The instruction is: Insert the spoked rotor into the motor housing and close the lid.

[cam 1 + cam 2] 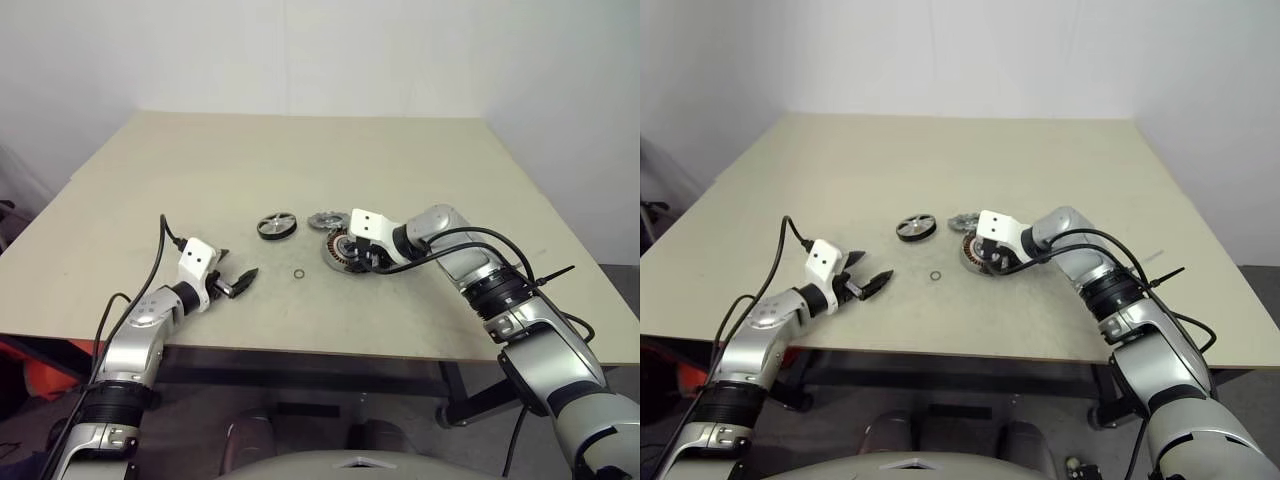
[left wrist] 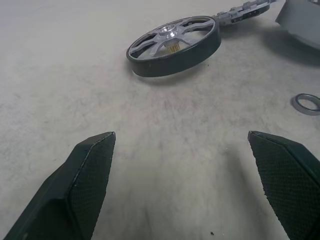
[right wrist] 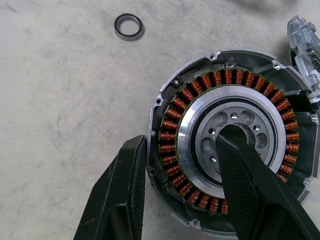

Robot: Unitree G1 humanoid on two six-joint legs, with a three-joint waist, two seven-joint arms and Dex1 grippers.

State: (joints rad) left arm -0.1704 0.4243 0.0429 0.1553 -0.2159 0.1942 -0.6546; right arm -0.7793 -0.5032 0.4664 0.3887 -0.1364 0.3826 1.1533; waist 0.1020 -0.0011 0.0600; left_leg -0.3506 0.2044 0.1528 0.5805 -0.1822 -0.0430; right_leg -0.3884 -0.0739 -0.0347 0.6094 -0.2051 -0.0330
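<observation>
The spoked rotor (image 1: 277, 226) lies flat on the table, black rim and silver spokes up, ahead of my left gripper (image 1: 238, 268), which hovers open and empty a short way from it. In the left wrist view the rotor (image 2: 172, 45) lies beyond the spread fingers. The motor housing (image 3: 220, 80) rests on the table with its copper windings facing up. My right gripper (image 3: 182, 140) is shut on its wall, one finger outside the rim and the other in the central bearing. The grey scalloped lid (image 1: 325, 219) lies just behind the housing, partly hidden by my right wrist.
A tiny thin ring (image 1: 299, 275) lies on the table between the two grippers, near the housing. The beige table (image 1: 300, 150) stretches wide behind the parts. Its front edge runs close under my left arm.
</observation>
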